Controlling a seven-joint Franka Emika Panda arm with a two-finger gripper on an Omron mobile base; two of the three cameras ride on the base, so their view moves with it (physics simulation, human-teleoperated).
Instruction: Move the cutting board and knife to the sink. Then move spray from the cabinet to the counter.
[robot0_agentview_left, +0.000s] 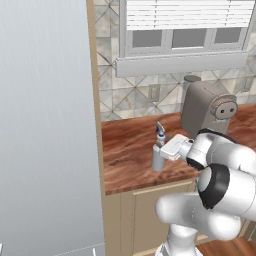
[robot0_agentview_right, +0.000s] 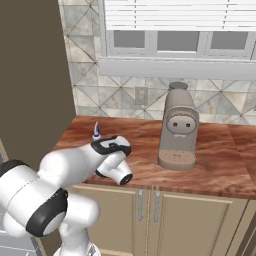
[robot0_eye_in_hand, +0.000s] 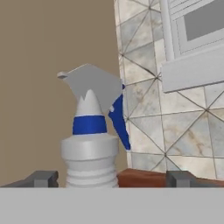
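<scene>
The spray (robot0_agentview_left: 159, 156) stands upright on the counter (robot0_agentview_left: 127, 145), a small pale-grey bottle with a white-and-blue trigger nozzle. In the hand view the spray (robot0_eye_in_hand: 89, 153) rises close up between the two dark fingertips (robot0_eye_in_hand: 43, 178). My gripper (robot0_eye_in_hand: 112, 178) is open around its neck, with a clear gap on the right side. From the left base view, the gripper (robot0_agentview_left: 165, 149) reaches the bottle from the right at neck height. From the right, only the spray nozzle (robot0_agentview_right: 96, 131) peeks over my forearm. The cutting board, knife and sink are out of view.
A grey-brown coffee machine (robot0_agentview_left: 205, 107) (robot0_agentview_right: 177, 132) stands on the counter just right of the spray. A tall panel (robot0_agentview_left: 47, 125) (robot0_agentview_right: 30, 75) walls off the counter's left end. Tiled wall and a window sill (robot0_agentview_right: 175, 67) lie behind. Beige cabinet doors (robot0_agentview_right: 195, 220) sit below.
</scene>
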